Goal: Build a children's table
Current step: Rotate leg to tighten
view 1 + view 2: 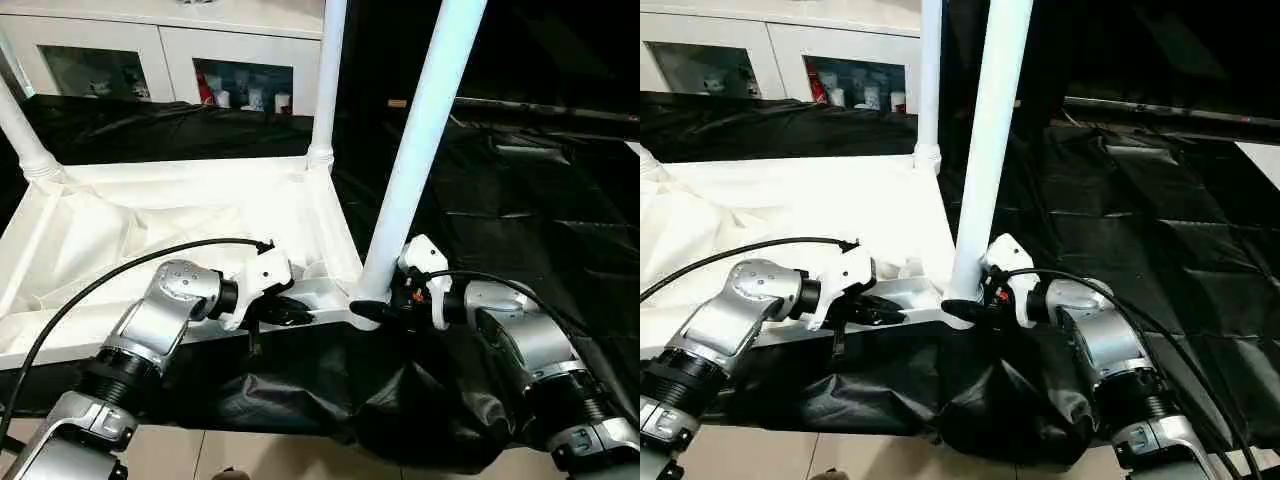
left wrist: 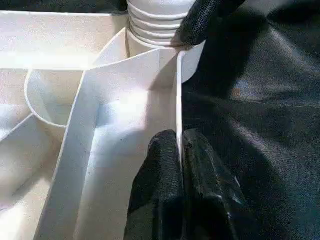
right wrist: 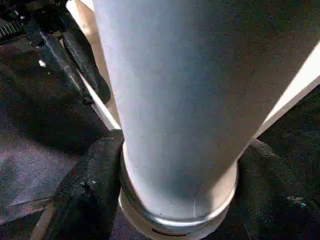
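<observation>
Tabletop (image 1: pixel 150 215) lies upside down on black sheet (image 1: pixel 520 200); left tool (image 1: pixel 285 310) clamps its rim, right tool (image 1: pixel 385 305) clamps near-corner leg (image 1: pixel 420 150) at socket. Next, you seat leg w/ firm downward twist.

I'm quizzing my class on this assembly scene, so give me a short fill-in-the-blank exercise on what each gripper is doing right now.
1. The right gripper is shut around the base of a white ____.
2. The left gripper pinches the thin ____ of the tabletop.
3. The tabletop lies on a ____ sheet.

Missing words: leg; rim; black
</observation>
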Tool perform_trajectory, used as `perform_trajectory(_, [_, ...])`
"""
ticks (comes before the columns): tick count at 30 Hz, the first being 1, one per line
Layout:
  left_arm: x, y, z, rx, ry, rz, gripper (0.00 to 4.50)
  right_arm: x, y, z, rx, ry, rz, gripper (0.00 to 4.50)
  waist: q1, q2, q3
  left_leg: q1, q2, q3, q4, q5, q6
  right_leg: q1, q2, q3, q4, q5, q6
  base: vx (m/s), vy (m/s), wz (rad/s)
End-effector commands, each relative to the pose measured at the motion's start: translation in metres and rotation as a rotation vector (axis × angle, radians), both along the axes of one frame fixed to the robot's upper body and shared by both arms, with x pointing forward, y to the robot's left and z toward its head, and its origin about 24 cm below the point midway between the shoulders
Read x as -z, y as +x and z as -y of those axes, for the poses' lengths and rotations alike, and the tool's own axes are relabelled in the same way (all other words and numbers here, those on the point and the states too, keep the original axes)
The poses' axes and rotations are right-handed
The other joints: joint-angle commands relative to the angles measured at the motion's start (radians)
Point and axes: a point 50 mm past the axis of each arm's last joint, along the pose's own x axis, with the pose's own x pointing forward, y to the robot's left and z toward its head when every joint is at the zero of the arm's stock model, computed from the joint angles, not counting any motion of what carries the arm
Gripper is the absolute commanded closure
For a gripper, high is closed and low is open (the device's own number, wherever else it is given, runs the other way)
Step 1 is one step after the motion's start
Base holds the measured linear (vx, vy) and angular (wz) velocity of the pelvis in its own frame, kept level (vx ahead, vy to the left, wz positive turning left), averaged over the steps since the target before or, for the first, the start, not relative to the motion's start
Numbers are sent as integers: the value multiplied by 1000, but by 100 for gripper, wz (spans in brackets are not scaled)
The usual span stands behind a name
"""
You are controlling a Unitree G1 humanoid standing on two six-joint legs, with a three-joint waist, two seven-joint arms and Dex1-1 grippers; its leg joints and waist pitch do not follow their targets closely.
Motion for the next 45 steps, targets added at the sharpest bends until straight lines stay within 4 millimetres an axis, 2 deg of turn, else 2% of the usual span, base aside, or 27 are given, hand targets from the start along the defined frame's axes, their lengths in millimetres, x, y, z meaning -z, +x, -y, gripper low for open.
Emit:
perform_trajectory(1, [0,-2,14,24,-63,5,450,2,-3,-7,-4,2,3,177,1,-5,-59,-8,8,6,-58,-175,38,58,-63,54,-75,-267,-136,0,0,0])
perform_trajectory(5, [3,6,23,-48,-48,39,450,14,5,-11,182,8,3,178,-5,-7,-56,-6,5,6,-61,-202,18,54,-64,53,-85,-344,-111,0,0,0])
perform_trajectory(7, [6,18,40,-156,-31,76,450,24,14,-20,411,50,-39,178,-8,-6,-53,-1,3,6,-62,-224,10,49,-65,52,-93,-402,-94,0,0,0])
perform_trajectory(9, [6,20,44,-176,-28,83,450,26,15,-22,460,51,-46,178,-12,-6,-54,2,2,2,-63,-251,-1,50,-69,49,-102,-475,-66,0,0,0])
perform_trajectory(11, [7,26,61,-241,-32,97,450,31,22,-29,617,41,-66,179,-16,-1,-54,4,2,2,-63,-253,-4,44,-67,51,-103,-475,-64,0,0,0])
perform_trajectory(12, [7,27,71,-259,-35,97,450,33,26,-34,689,35,-69,179,-15,-1,-56,4,2,0,-63,-250,-9,45,-67,49,-102,-468,-64,0,0,0])
perform_trajectory(14, [7,27,71,-259,-35,97,450,33,26,-34,689,35,-69,179,-15,-1,-56,3,1,0,-63,-248,-10,46,-68,50,-100,-453,-66,0,0,0])
perform_trajectory(15, [9,26,86,-271,-31,98,450,31,29,-47,733,50,-73,179,-17,1,-55,1,1,3,-63,-257,-3,44,-66,51,-102,-436,-63,0,0,0])
perform_trajectory(17, [10,25,93,-263,-18,104,450,28,29,-60,684,69,-61,179,-14,-1,-58,4,-1,2,-61,-258,1,45,-65,50,-102,-432,-60,0,0,0])
perform_trajectory(18, [12,24,96,-255,-10,110,450,24,27,-70,614,91,-46,124,-13,5,-58,2,1,1,-63,-258,5,46,-66,51,-102,-416,-62,0,0,0])
perform_trajectory(20, [12,24,94,-255,-13,108,450,23,26,-71,588,107,-52,110,-13,1,-59,-2,0,1,-63,-251,9,51,-64,50,-98,-396,-65,0,0,0])
perform_trajectory(22, [12,24,94,-255,-13,108,450,23,26,-71,588,107,-52,90,-14,3,-58,-3,2,0,-65,-253,12,51,-64,50,-96,-386,-70,0,0,0])
perform_trajectory(24, [11,26,86,-258,-21,107,450,22,27,-64,580,97,-34,65,-13,2,-57,0,1,0,-65,-269,12,49,-65,50,-100,-411,-69,0,0,0])
perform_trajectory(28, [10,26,74,-242,-34,103,450,16,29,-50,530,92,-3,61,-13,1,-58,-4,2,0,-65,-261,21,52,-65,50,-100,-409,-65,0,0,0])
perform_trajectory(34, [10,22,59,-181,-40,84,450,6,26,-32,367,73,33,61,-9,0,-59,-9,3,3,-62,-211,37,58,-64,52,-91,-330,-96,0,0,0])
perform_trajectory(37, [6,12,41,-51,-58,55,450,-2,15,-16,157,20,65,61,-8,0,-61,-9,6,2,-61,-203,42,60,-65,52,-86,-305,-113,0,0,0])
perform_trajectory(38, [5,10,38,-26,-62,48,450,-3,13,-13,124,10,70,61,-8,0,-60,-10,7,2,-61,-201,45,62,-65,52,-85,-292,-114,0,0,0])
perform_trajectory(39, [4,8,36,-4,-63,43,450,-3,11,-11,95,3,68,61,-10,2,-60,-7,9,4,-61,-212,53,57,-63,54,-82,-271,-128,0,0,0])
perform_trajectory(40, [3,7,34,10,-61,38,450,-4,9,-10,71,-1,64,61,-12,1,-59,-9,8,5,-62,-209,55,57,-62,54,-82,-268,-133,0,0,0])
perform_trajectory(42, [2,6,30,29,-49,34,450,-4,5,-9,24,-9,59,61,-11,1,-58,-7,7,5,-61,-208,49,57,-64,54,-83,-280,-139,0,0,0])
perform_trajectory(43, [1,3,24,53,-39,22,450,-4,1,-7,-17,-20,51,61,-7,5,-59,-2,11,5,-61,-213,45,55,-65,55,-82,-276,-147,0,0,0])
perform_trajectory(45, [0,0,18,76,-30,10,450,-6,-2,-4,-58,-26,42,61,-6,5,-59,-6,12,4,-62,-208,47,58,-63,55,-75,-237,-157,0,0,0])
